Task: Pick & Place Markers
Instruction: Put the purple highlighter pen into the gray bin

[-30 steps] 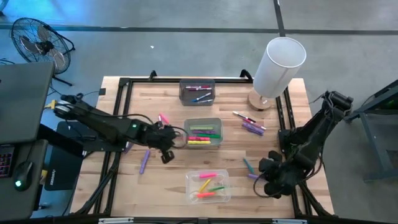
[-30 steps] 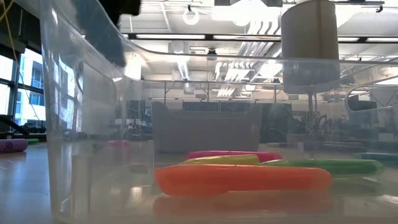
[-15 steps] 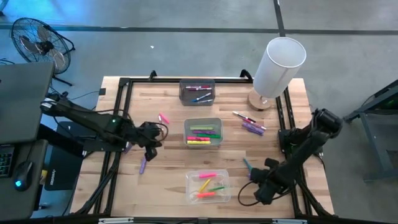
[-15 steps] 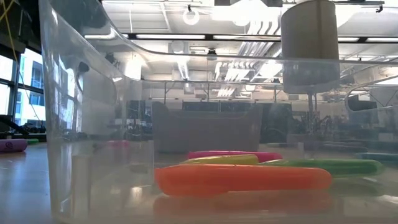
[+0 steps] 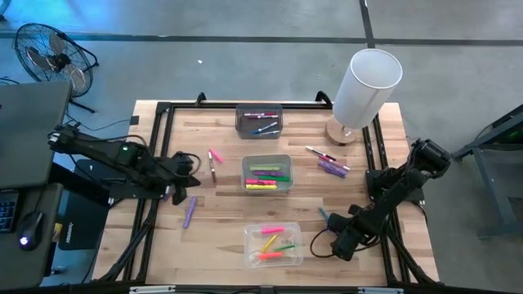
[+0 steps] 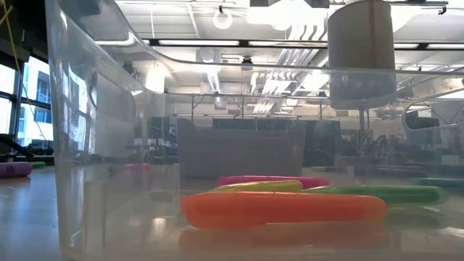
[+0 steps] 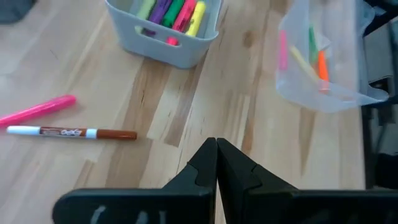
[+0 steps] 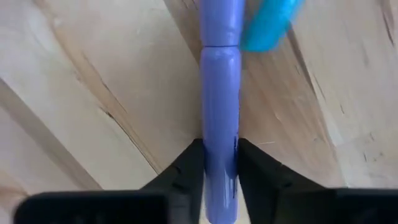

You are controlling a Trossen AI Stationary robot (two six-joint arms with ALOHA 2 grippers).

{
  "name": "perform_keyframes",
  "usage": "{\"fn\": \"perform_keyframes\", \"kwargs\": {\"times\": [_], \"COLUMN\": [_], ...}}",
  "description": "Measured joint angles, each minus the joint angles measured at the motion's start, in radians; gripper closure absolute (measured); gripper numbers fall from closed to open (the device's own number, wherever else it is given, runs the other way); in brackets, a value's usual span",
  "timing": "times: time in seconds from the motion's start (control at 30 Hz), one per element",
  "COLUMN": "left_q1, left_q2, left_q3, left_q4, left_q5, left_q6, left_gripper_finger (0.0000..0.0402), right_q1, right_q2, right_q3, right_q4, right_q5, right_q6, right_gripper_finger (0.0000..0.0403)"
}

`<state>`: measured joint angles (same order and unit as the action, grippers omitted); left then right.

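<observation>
A purple marker (image 8: pixel 219 93) lies on the wooden table near its near right corner, and my right gripper (image 8: pixel 219 155) is shut on it, pointing down. A teal marker (image 8: pixel 267 25) lies just past its capped end. Loose markers: pink (image 5: pixel 214 154), white and brown (image 7: pixel 71 132), purple (image 5: pixel 189 212), and several at the right (image 5: pixel 328 161). My left gripper (image 7: pixel 216 146) is shut and holds nothing. It hangs above the table's left side, short of the pink and brown markers. My right gripper pinches the purple marker's barrel (image 8: pixel 219 134) by its two long sides between its two fingers (image 8: pixel 189 168). The fingers come from above, pointing down, with the marker running through between them. The marker lies flat on the wood.
A grey bin (image 5: pixel 267 173) of markers stands mid-table, a dark bin (image 5: pixel 259 120) at the far edge, and a clear bin (image 5: pixel 273 243) with orange, pink, yellow and green markers near the front. A tall white cylinder (image 5: pixel 365 86) on a round wooden base stands at the far right.
My left gripper has drawn back from the grey bin toward the table's left edge, staying shut. My right gripper has sunk toward the table and shifted a little to the left, over the purple marker near the front right.
</observation>
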<state>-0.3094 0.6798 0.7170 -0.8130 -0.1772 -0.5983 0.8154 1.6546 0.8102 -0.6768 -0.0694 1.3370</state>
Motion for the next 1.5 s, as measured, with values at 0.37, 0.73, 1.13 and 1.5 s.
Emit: {"fn": "perform_keyframes", "kwargs": {"times": [0.37, 0.73, 1.13, 1.5], "left_q1": [0.001, 0.001, 0.001, 0.038], "left_q2": [-0.173, -0.152, -0.085, -0.022], "left_q3": [-0.011, -0.234, -0.272, -0.272], "left_q4": [-0.16, -0.05, 0.105, 0.173], "left_q5": [-0.047, 0.006, -0.035, -0.003], "left_q6": [-0.013, -0.171, -0.22, -0.219], "left_gripper_finger": [0.0401, 0.0401, 0.037, 0.0246], "right_q1": [-0.044, -0.36, -0.735, -0.814], "right_q2": [-0.026, -0.016, 0.257, 0.385], "right_q3": [0.296, 0.814, 0.98, 0.98], "right_q4": [-0.349, -0.71, -0.512, -0.383], "right_q5": [0.04, 0.403, 0.307, 0.133], "right_q6": [0.025, -0.363, -1.003, -1.238], "right_gripper_finger": [0.0351, 0.0351, 0.0351, 0.0315]}}
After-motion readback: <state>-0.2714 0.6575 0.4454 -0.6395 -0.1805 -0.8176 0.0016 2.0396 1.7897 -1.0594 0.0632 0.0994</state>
